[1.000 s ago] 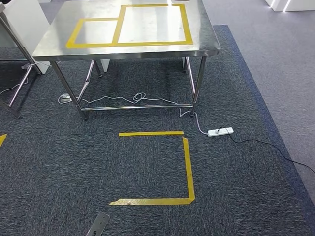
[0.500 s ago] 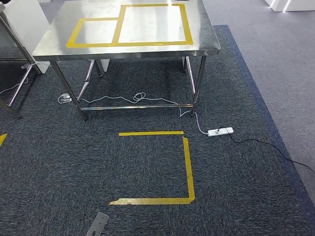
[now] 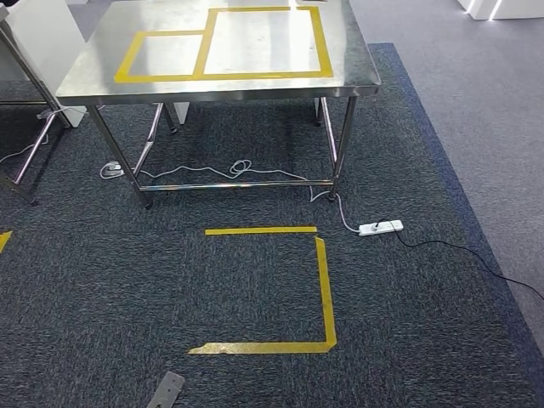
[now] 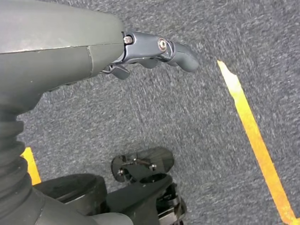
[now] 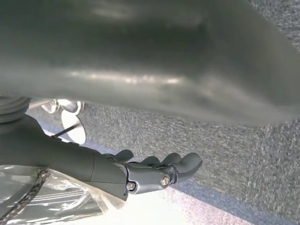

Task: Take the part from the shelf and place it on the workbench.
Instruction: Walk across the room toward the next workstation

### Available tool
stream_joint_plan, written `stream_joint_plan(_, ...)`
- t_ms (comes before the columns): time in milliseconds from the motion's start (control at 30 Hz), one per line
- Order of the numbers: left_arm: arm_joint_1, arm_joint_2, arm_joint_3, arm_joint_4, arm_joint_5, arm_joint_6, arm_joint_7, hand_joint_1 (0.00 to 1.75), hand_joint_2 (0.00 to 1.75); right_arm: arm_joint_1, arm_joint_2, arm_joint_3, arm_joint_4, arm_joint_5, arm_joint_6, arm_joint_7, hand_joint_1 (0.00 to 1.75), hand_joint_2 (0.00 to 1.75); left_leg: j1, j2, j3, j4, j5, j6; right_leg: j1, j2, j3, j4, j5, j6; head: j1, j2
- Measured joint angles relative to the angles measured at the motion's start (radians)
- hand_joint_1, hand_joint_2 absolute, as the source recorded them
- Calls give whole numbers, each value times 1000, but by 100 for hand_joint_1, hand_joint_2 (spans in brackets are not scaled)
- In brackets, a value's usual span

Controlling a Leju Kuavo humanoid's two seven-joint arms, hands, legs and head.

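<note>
Head view: steel counter stands ahead, and a flat grey metal piece sits at the bottom edge (I can't tell if it's the part). Left hand released, fingers straight. Right hand lies beside clear plastic; I can't tell its grasp.

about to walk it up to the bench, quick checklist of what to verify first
1. Workbench top inside the taped rectangles bare: ok.
2. Carpet between the floor tape mark and the bench free of obstacles: ok.
3. Power strip off to the right of that path: ok, but keep clear of it.
4. White cable looped on the floor under the bench: not ok for stepping in close.
5. Left hand fingers stretched out, holding nothing: ok.
6. Part secure in the right hand: cannot tell; clear plastic shows beside it, no grip visible.
</note>
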Motion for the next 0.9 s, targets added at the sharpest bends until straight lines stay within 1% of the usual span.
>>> stream_joint_plan(133, 3, 1, 0, 0, 0, -3, -1, 0, 175, 2, 0, 0, 0, 5, 3, 5, 0, 0, 0, 0, 0, 0, 0, 0, 0, 0, 0, 0, 0, 0, 0, 0)
stream_joint_plan(267, 7, 3, 0, 0, -2, -2, -2, 0, 175, 4, 0, 0, 0, 9, 8, 22, 0, 175, 0, 0, 0, 0, 0, 0, 0, 0, 0, 0, 0, 0, 0, 0)
stream_joint_plan(367, 12, 4, 0, 0, -2, -2, -2, 0, 175, 8, 1, 0, 0, 10, 15, 45, 0, 175, 0, 0, 0, 0, 0, 0, 0, 0, 0, 0, 0, 0, 0, 0)
stream_joint_plan(500, 17, 5, 2, 0, -2, 3, 0, 0, 0, 13, 4, -3, 0, 9, 22, 75, 0, 175, 0, 0, 0, 0, 0, 0, 0, 0, 0, 0, 0, 0, 0, 0)
stream_joint_plan(633, 17, 4, 6, 0, 0, 8, 17, 0, 0, 13, 7, -10, 0, 8, 22, 80, 0, 175, 0, 0, 0, 0, 0, 0, 0, 0, 0, 0, 0, 0, 0, 0)
stream_joint_plan(767, 17, 4, 9, 0, 2, 14, 33, 0, 0, 13, 9, -15, 0, 8, 22, 80, 0, 0, 0, 0, 0, 0, 0, 0, 0, 0, -1, 0, 0, 0, 0, 0)
stream_joint_plan(900, 16, 2, 17, 0, 3, 17, 44, 0, 0, 13, 10, -15, 0, 8, 22, 78, 0, 0, 0, 0, 0, 0, 0, 0, 0, 0, -1, 0, 0, 0, 0, 0)
